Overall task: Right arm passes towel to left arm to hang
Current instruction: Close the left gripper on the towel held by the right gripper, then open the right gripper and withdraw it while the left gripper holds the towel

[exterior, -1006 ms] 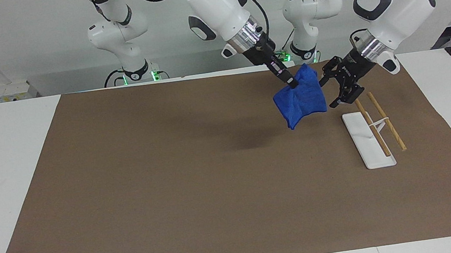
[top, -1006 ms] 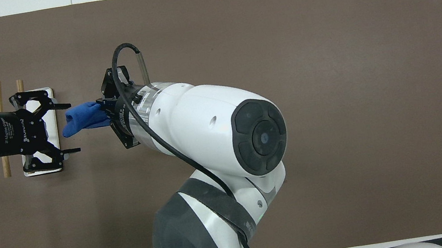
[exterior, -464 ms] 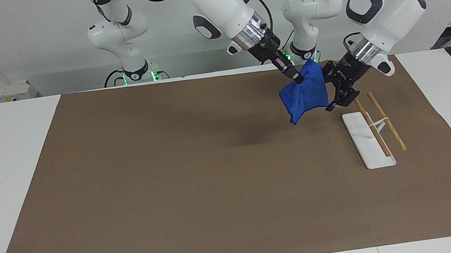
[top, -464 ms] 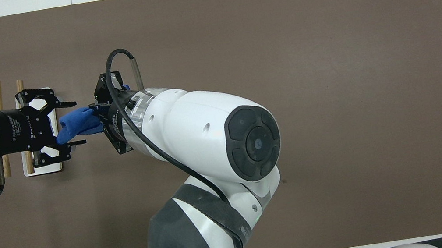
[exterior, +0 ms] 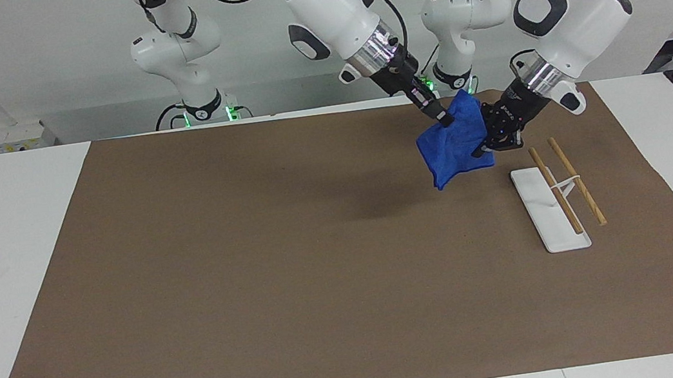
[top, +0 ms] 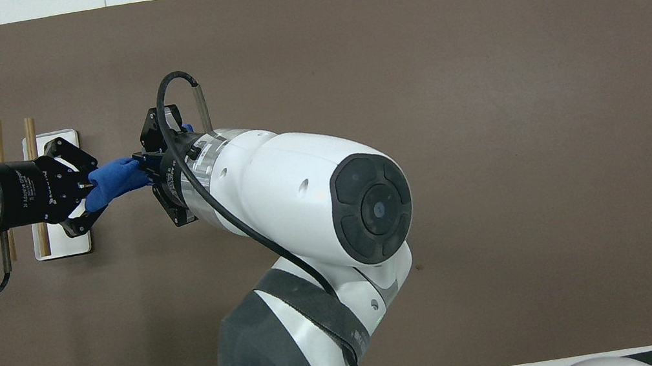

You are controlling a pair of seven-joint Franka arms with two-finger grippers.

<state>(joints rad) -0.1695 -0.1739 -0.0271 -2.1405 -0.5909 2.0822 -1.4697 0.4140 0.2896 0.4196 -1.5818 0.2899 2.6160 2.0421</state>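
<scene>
Towel (exterior: pixel 453 146) soft cloth – rack (exterior: pixel 550 207) glossy plastic, seemingly wooden rods.

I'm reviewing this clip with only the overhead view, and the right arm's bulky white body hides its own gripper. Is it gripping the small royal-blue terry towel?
Observer: Yes. In the facing view, the right gripper is shut on the upper edge of the small royal-blue terry towel.
Operator: Does the cloth touch the table?
Observer: No. It hangs in the air over the brown paper mat, with its lowest corner clear of the mat.
Operator: And the other gripper's hold?
Observer: The left gripper is still closing on the towel's side edge, and its fingers appear lower than the right gripper's.
</scene>
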